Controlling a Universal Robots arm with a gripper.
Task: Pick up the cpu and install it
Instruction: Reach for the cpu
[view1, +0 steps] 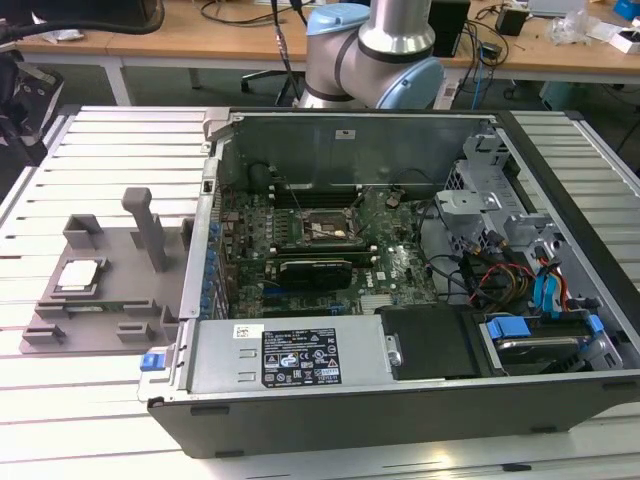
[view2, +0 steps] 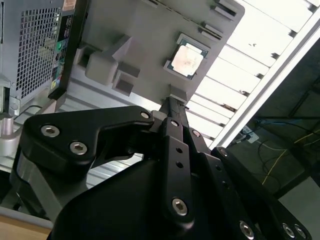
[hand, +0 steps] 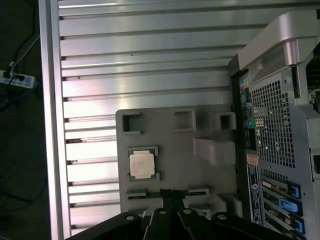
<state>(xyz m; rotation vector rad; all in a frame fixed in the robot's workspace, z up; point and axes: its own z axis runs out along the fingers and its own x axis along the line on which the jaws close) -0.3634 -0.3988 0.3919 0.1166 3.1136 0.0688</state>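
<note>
First wrist view: the gripper (hand: 171, 195), fingers closed and empty, hovers over the fixture tray (hand: 175, 150) near the cpu (hand: 142, 164); pickup seemingly unstarted, a grasp calls for opening first.

- The cpu (view1: 80, 276) is seen as a small, flat, square chip with a silver-grey metal top and a dark green rim.
- It is seated flat, metal top upward, in a recess of the grey fixture tray (view1: 118, 278).
- It is placed at the exterior view's left, at mid-height.
</note>
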